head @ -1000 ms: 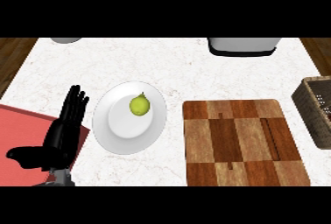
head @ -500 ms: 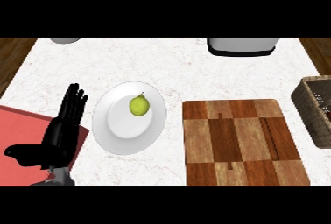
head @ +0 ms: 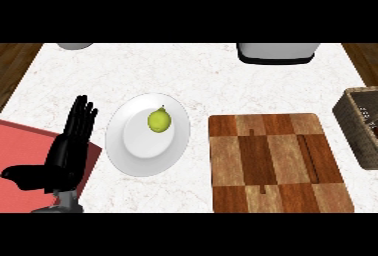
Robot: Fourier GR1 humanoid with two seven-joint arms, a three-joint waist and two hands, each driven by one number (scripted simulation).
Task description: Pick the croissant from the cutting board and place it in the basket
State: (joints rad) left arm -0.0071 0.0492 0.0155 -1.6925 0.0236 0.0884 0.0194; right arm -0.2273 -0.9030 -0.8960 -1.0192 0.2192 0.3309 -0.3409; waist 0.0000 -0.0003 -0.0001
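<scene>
No croissant shows on the board, and the basket at the board's right is only partly in view, so the croissant's whereabouts and the task's progress cannot be judged. Left of the board, beyond the plate, the left hand rests open, holding nothing.

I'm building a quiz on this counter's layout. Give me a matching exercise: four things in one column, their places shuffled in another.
1 plate
2 cutting board
3 basket
4 left hand

A at the view's right edge
B far left, fingers straight
C carries a green fruit
D between plate and basket

Pairs: 1-C, 2-D, 3-A, 4-B
</scene>
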